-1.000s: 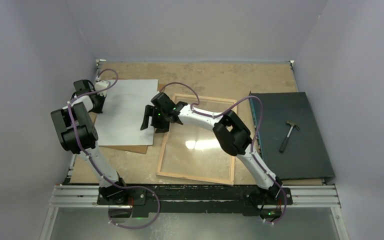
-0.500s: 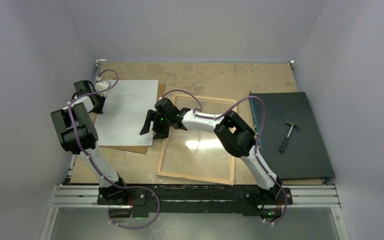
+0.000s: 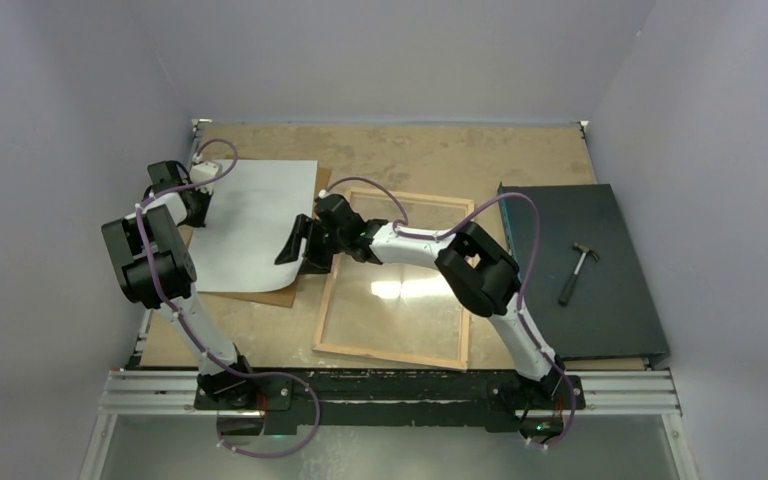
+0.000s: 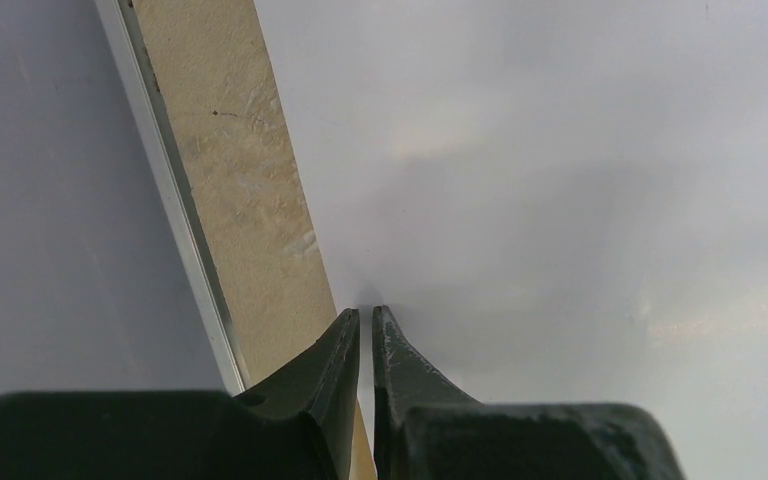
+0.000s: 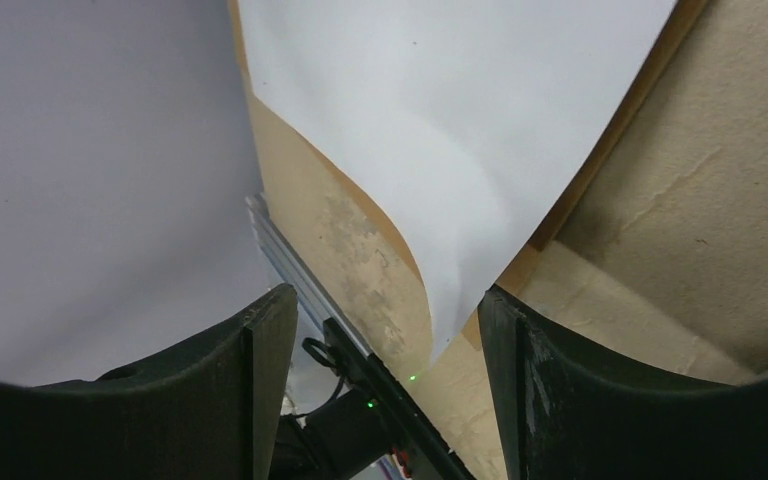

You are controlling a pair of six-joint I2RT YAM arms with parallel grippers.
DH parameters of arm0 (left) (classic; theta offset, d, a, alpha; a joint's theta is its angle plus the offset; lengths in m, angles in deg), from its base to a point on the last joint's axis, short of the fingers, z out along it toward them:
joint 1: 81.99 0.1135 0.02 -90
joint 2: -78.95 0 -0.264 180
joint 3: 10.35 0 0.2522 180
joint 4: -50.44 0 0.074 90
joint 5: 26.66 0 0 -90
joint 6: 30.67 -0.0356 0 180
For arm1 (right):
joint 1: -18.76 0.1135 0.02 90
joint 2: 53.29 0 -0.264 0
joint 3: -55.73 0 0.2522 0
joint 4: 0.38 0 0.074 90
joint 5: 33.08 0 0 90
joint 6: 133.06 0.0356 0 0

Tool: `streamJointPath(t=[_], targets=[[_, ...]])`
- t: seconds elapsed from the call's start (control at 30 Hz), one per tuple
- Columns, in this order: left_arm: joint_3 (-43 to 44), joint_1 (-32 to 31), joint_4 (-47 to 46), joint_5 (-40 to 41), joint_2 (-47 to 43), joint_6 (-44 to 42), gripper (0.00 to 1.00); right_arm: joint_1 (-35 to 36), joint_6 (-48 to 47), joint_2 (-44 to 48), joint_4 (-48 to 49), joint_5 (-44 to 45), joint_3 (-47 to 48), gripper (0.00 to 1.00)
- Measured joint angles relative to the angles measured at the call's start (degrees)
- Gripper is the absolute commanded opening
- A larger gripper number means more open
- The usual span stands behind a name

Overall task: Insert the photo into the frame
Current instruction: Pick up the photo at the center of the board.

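The photo (image 3: 250, 225) lies white back up on a brown backing board (image 3: 272, 296) at the left of the table. My left gripper (image 3: 198, 205) is at the photo's left edge. In the left wrist view the nearly closed tips of the left gripper (image 4: 366, 312) rest on top of the sheet, just inside its edge. My right gripper (image 3: 295, 252) is at the photo's near right corner. In the right wrist view it (image 5: 388, 292) stands open, and the curled corner of the photo (image 5: 440, 120) hangs between its fingers. The frame (image 3: 330, 300) lies wood side up to the right.
A clear sheet (image 3: 400, 290) glints inside the frame. At the right, a dark mat (image 3: 600, 330) carries a hammer (image 3: 577, 270). An aluminium rail (image 4: 175, 200) borders the table's left edge beside the grey wall. The right arm stretches across the frame.
My right gripper has moved only a little at the photo's near right corner, and its jaws have narrowed a little. The left gripper stays at the photo's left edge.
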Motion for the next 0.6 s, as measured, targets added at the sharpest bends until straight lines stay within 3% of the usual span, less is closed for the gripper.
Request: streamJointPath(t=[0.27, 0.6], targets=[[0.0, -0.1, 0.1, 0.0, 0.0, -0.4, 0.07, 0.0, 0.9, 0.4, 1.7, -0.5, 0.0, 0.68], [0.0, -0.2, 0.3, 0.0, 0.0, -0.5, 0.06, 0.0, 3.0, -0.6, 0.6, -0.9, 0.1, 0.57]])
